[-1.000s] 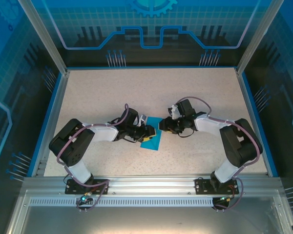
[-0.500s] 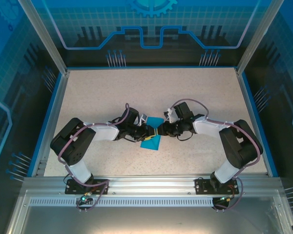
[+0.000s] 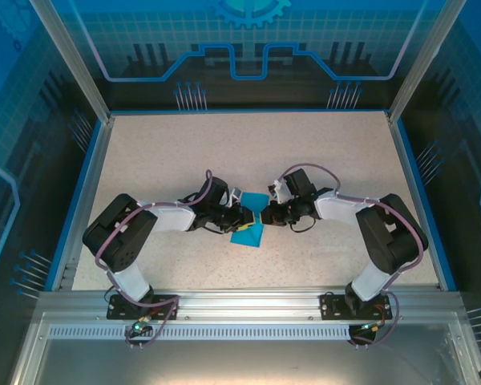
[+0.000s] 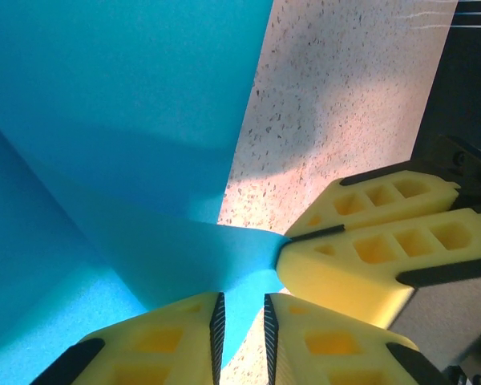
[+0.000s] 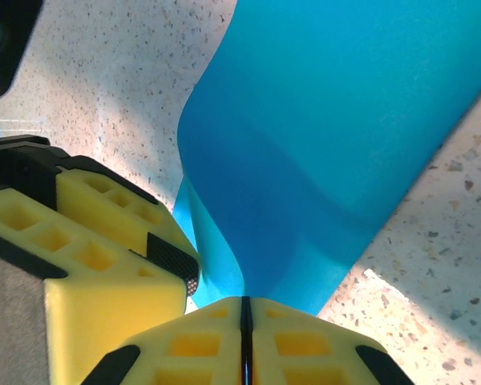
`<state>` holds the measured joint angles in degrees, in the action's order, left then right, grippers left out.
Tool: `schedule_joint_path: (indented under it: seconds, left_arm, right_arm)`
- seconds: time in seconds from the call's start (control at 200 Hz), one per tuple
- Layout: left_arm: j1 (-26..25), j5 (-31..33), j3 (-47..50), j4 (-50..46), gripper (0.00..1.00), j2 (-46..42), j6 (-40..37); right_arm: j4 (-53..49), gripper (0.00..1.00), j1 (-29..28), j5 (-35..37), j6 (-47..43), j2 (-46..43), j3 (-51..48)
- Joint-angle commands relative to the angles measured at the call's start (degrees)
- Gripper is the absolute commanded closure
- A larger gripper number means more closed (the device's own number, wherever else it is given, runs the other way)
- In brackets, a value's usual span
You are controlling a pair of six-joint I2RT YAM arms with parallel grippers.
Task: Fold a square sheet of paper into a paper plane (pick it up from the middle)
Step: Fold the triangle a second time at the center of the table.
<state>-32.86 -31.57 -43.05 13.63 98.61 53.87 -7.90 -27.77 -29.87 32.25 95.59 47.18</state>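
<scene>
Status: square sheet of paper (image 3: 246, 234) sat mid-desk (image 3: 321, 152), its middle pulled up into a ridge between the two arms, near part apparently lying flat. On the right gripper (image 5: 244, 309) the fingers were together, clamped on that ridge. On the left gripper (image 4: 240, 313) the fingers stood a narrow gap apart with paper between them; couldn't tell if they gripped. Risk: uneven hold. A lift or pull-apart could slip the left side, skew the crease, or tear the thin sheet at the right pinch.

Left hand (image 4: 242, 319) slightly open, right hand (image 5: 244, 314) pinched.
</scene>
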Motion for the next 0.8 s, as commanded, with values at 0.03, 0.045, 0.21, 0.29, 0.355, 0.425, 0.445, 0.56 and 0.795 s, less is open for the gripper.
schedule_joint_path:
  seconds: [0.03,0.045,0.21,0.29,0.355,0.425,0.445,0.56,0.795]
  left_arm:
    - [-0.4,-0.2,-2.2,-0.6,0.75,1.7,-1.5]
    - [-0.4,-0.2,-2.1,-0.5,0.75,1.8,-1.4]
    - [-0.4,-0.7,-2.5,-0.1,0.75,2.8,-1.3]
    - [-0.4,-0.8,-2.6,-0.2,0.74,3.1,-1.2]
    - [-0.4,-0.9,-2.8,-0.2,0.74,3.3,-1.2]
    - [-0.4,-0.8,-2.8,-0.3,0.74,3.4,-1.3]
    - [-0.4,-0.8,-2.8,-0.3,0.74,3.4,-1.4]
    - [-0.4,-0.7,-3.0,-0.3,0.74,3.8,-1.3]
    - [-0.4,-0.9,-3.2,-0.3,0.74,4.9,-1.3]
  right_arm:
    - [-0.8,0.91,-0.5,1.4,-1.3,1.9,1.8]
    - [-0.9,0.91,-0.5,1.5,-1.4,2.1,1.9]
    - [-1.3,0.92,-0.5,2.5,-1.8,2.9,2.7]
    - [-1.6,0.92,-0.5,2.5,-2.0,3.6,2.9]
    - [-1.6,0.92,-0.5,2.6,-2.2,4.0,2.8]
    - [-1.6,0.92,-0.5,2.6,-2.3,4.6,3.0]
    - [-1.5,0.92,-0.5,2.6,-2.2,4.7,4.5]
    - [-1.6,0.91,-0.5,2.5,-2.4,5.5,4.9]
    - [-1.6,0.91,-0.5,2.3,-2.5,6.3,5.2]
